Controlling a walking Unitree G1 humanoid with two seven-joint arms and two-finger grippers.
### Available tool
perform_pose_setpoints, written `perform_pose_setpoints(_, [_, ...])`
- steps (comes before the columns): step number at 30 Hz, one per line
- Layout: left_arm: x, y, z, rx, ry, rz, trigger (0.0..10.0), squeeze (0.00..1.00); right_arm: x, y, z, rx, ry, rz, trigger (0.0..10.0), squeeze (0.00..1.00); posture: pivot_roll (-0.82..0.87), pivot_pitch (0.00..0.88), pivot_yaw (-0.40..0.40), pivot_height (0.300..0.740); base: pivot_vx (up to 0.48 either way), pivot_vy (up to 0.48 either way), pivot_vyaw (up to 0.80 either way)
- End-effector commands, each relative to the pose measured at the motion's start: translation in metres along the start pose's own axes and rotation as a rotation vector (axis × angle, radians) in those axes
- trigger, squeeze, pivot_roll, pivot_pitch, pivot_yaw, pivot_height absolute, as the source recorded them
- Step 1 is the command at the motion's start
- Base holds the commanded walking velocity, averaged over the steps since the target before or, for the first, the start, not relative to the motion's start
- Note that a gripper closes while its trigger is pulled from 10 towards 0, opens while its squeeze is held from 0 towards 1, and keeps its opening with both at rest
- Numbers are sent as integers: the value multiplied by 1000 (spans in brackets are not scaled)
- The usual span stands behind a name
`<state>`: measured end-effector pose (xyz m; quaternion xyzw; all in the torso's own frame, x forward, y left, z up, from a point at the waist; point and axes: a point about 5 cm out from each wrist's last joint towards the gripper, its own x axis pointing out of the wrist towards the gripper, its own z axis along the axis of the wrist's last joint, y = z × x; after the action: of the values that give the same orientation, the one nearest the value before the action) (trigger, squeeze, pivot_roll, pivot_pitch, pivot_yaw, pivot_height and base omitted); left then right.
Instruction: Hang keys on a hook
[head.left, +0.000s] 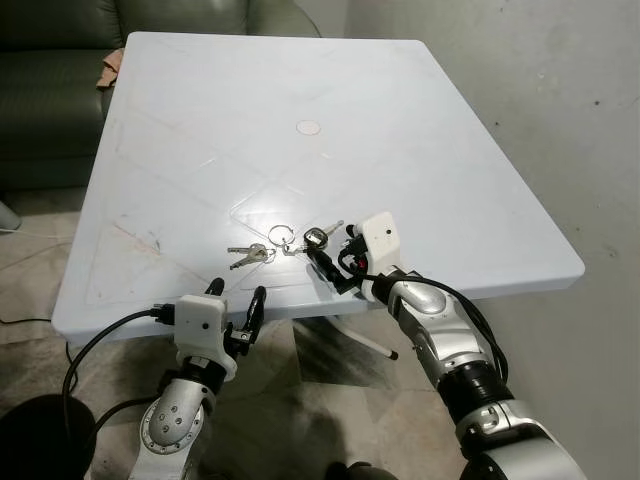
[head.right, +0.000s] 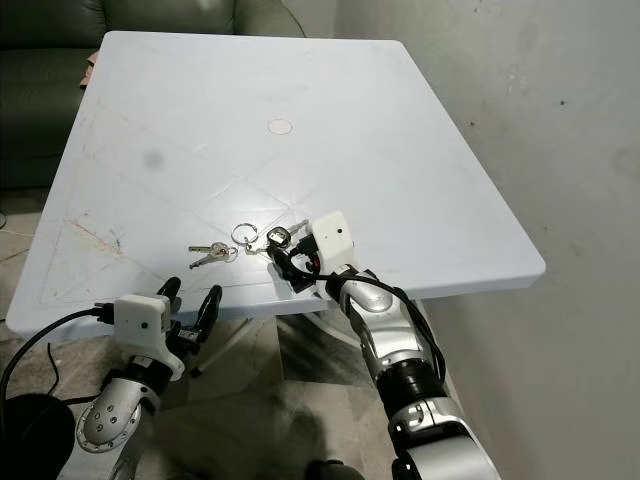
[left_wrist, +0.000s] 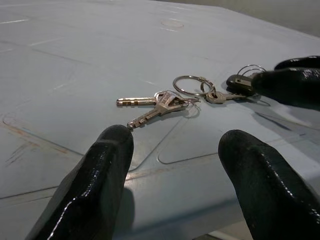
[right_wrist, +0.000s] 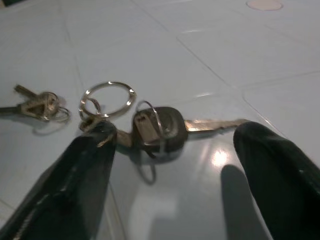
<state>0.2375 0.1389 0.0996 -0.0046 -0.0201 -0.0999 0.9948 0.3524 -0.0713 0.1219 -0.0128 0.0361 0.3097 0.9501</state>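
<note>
**Right claw closing in on the keys at the near edge of the bench**

The left claw (head.left: 237, 305) is hovering at the near edge of the white bench (head.left: 420, 120), its two black fingers (left_wrist: 95, 185) spread apart and gripping nothing. Just beyond it, toward the far side and a little to the right, the keys (head.left: 285, 243) are lying flat on the bench top, close to the near edge. The bunch is stretching roughly left to right: two silver keys (left_wrist: 150, 105) are at the left end, a large ring (right_wrist: 107, 97) is sitting in the middle, and a black-headed key (right_wrist: 160, 127) is at the right end, its blade pointing away to the right.

The right claw (head.left: 330, 268) is reaching in from the near right, also open, with its fingertips resting at or just above the bench surface. In the right wrist view its fingers are straddling the black-headed key, one tip beside the ring end and the other out past the blade, so the right arm is the nearer one to a grasp. Its opening seems to be running along the bunch's long axis rather than across it; closing will probably need to catch the black head or the small ring through it. No hook is in sight yet, so the hanging step is not begun.
</note>
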Motion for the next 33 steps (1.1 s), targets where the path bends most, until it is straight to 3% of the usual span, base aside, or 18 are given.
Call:
perform_pose_setpoints(1, [-1,-1,3,10,0,-5,10000,0,1,-3,2,9,-11,-3,0,0,1,189,-91,740,0,0,0])
perform_pose_setpoints(33, [-1,2,4,13,5,14,10000,0,4,-3,0,25,1,40,0,0,10,185,-91,740,0,0,0])
